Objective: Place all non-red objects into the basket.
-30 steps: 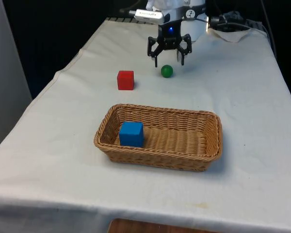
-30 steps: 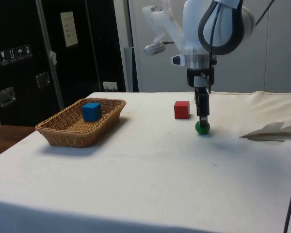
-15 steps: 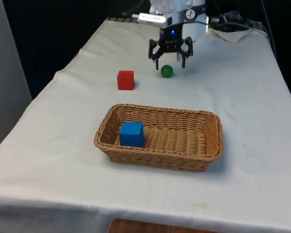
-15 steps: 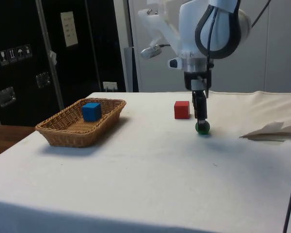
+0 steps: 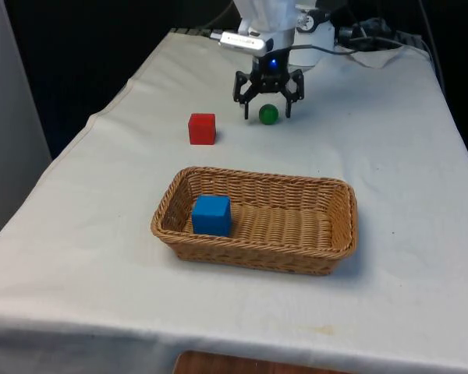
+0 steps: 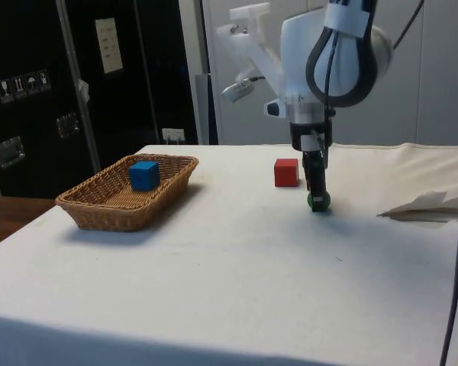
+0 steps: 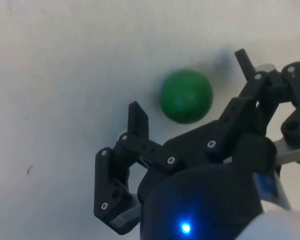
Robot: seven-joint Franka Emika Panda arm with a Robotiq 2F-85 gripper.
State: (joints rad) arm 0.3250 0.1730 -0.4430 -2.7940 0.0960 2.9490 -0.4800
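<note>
The green ball point(image 5: 268, 114) sits on the white cloth point(image 5: 390, 140) between the spread fingers of the gripper point(image 5: 267, 109). It looks small, hard, smooth and prone to roll, so a pinch across its widest part seems best. The wicker basket point(image 5: 339, 234) holds a blue cube point(image 5: 211, 215); the red cube point(image 5: 202, 128) stays outside.

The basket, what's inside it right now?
The basket holds one blue cube at its end on the front view's left. The near wall hides a strip of the floor; nothing else shows inside.
</note>
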